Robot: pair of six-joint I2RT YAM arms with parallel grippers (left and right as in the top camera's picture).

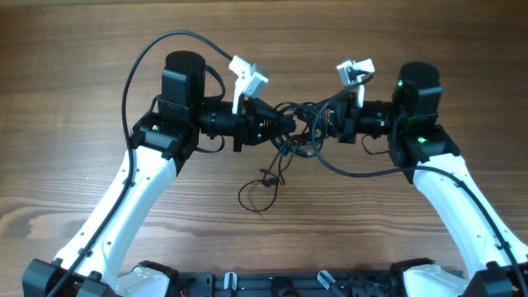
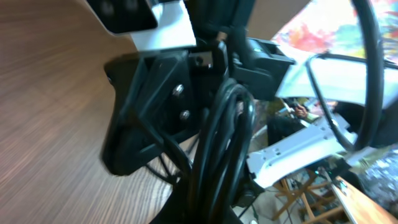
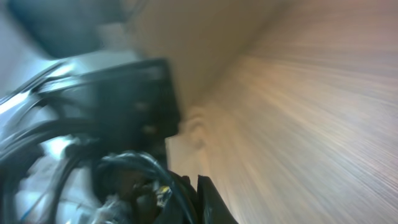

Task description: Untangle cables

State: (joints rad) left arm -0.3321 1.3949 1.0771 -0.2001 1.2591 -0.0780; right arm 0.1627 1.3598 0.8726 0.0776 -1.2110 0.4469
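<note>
Overhead: both arms reaching inward, tips nearly meeting over mid-table point(image 1: 82, 99), slightly behind centre. Left gripper point(image 1: 290, 124) pointing right, right gripper point(image 1: 320, 125) pointing left, near each other with only a short gap.

Cables point(image 1: 293, 140) as a thin black tangled clump strung between the two tips and sagging just below them. Lifted off the wood. One strand trailing down toward the near edge, ending in a loose loop point(image 1: 257, 196) hanging above the table. Small knot or plug partway along that strand, too small to tell which.

Left gripper — pressed together, pinching the cables. Left wrist view: several black cords bunched side by side point(image 2: 221, 143), rising from the bottom centre of the frame, slack and close to the lens. Own fingertips hidden under the bundle. Black housing point(image 2: 146, 118) with two screws just behind the cords, not clear which arm's. Wood grain of the table point(image 2: 50, 93) on the left.

Right gripper — fingers closed against each other. Right wrist view badly blurred: dark curl of cables point(image 3: 134, 180) low left, right by the fingertips; impossible to say whether a cord is caught between them or only beside them. Table point(image 3: 311, 112) filling the right half of that frame, tilted.

Thicker arm wire point(image 1: 148, 49) arcing over the left arm, apart from the clump; another sagging below the right wrist.
</note>
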